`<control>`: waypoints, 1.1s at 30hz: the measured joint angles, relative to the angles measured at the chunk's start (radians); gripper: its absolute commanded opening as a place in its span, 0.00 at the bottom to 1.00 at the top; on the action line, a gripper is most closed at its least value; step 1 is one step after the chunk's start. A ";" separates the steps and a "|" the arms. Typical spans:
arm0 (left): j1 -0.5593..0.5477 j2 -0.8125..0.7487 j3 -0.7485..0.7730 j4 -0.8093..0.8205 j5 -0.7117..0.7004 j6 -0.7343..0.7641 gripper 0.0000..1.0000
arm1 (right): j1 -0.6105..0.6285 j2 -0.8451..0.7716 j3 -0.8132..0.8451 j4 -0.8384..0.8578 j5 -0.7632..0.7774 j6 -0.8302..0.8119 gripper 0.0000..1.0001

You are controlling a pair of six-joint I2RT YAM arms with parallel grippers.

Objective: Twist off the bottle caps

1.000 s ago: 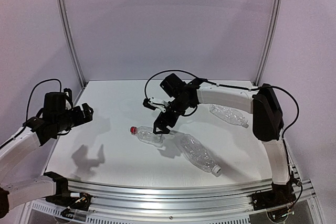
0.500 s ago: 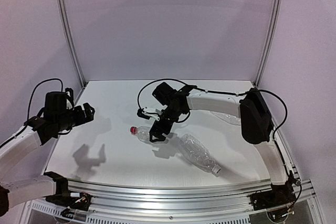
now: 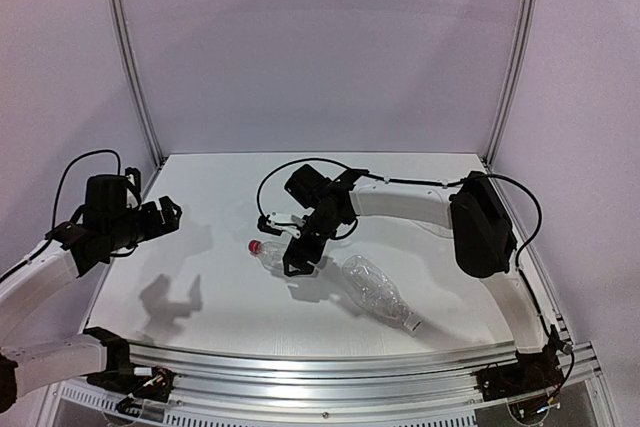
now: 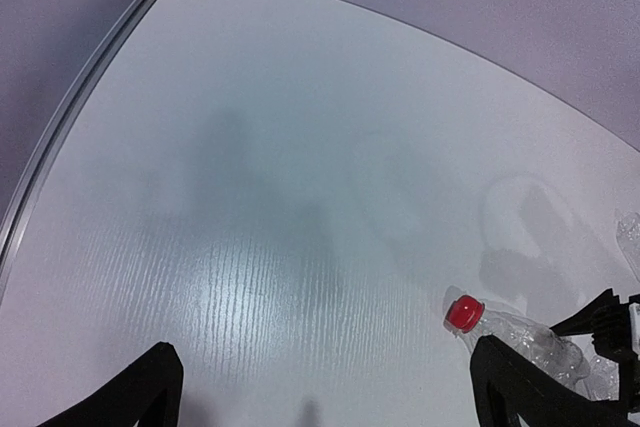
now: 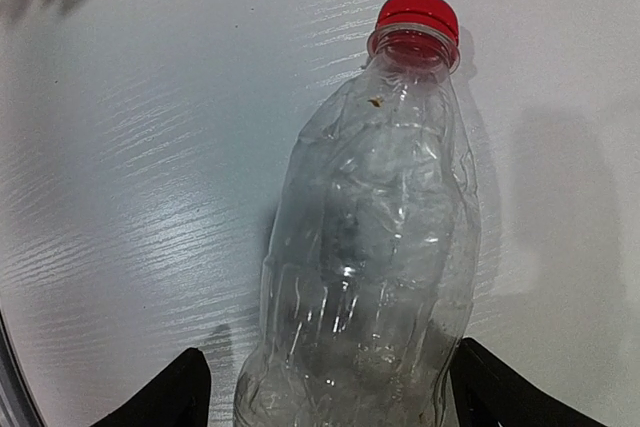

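A clear crushed bottle point(image 3: 276, 258) lies on the white table point(image 3: 200, 287), and its red bottle cap point(image 3: 254, 245) points left. My right gripper point(image 3: 284, 245) is lowered over its body. In the right wrist view the bottle point(image 5: 370, 247) fills the space between the fingers and the red cap point(image 5: 418, 15) is at the top. The right gripper point(image 5: 330, 392) is open, one black fingertip on each side of the bottle's lower body. A second clear bottle point(image 3: 373, 290) with a white cap point(image 3: 412, 325) lies to the right. My left gripper point(image 3: 163, 213) hovers open and empty at the left; its view shows the red cap point(image 4: 464, 313).
A raised metal rail point(image 3: 330, 367) runs along the table's near edge. Grey walls with upright metal posts point(image 3: 130, 57) close in the back and sides. The left gripper's shadow point(image 3: 170, 299) falls on the table at the near left.
My right gripper has moved left and down over the red-capped bottle, so its fingers now straddle the body and stand a little closer together. The left arm has stayed still.
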 measured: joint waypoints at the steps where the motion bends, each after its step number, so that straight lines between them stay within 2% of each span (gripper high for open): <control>1: 0.000 0.000 0.000 0.000 0.000 0.000 0.99 | 0.000 0.000 0.000 0.002 0.002 -0.005 0.77; 10: 0.000 -0.003 -0.004 0.004 0.000 0.000 0.99 | 0.001 0.000 -0.008 0.036 0.017 -0.006 0.57; 22: 0.000 -0.003 -0.006 0.008 0.008 0.000 0.99 | 0.001 -0.002 -0.054 0.133 0.011 -0.008 0.22; 24: 0.000 -0.003 -0.007 0.013 0.012 0.000 0.99 | 0.001 -0.010 -0.072 0.155 0.010 -0.007 0.19; 31: 0.000 -0.007 -0.021 0.032 0.031 0.000 0.99 | 0.002 -0.082 -0.203 0.239 0.034 0.013 0.02; 33: 0.000 -0.007 -0.026 0.043 0.037 0.000 0.99 | 0.002 -0.111 -0.249 0.259 0.045 0.022 0.00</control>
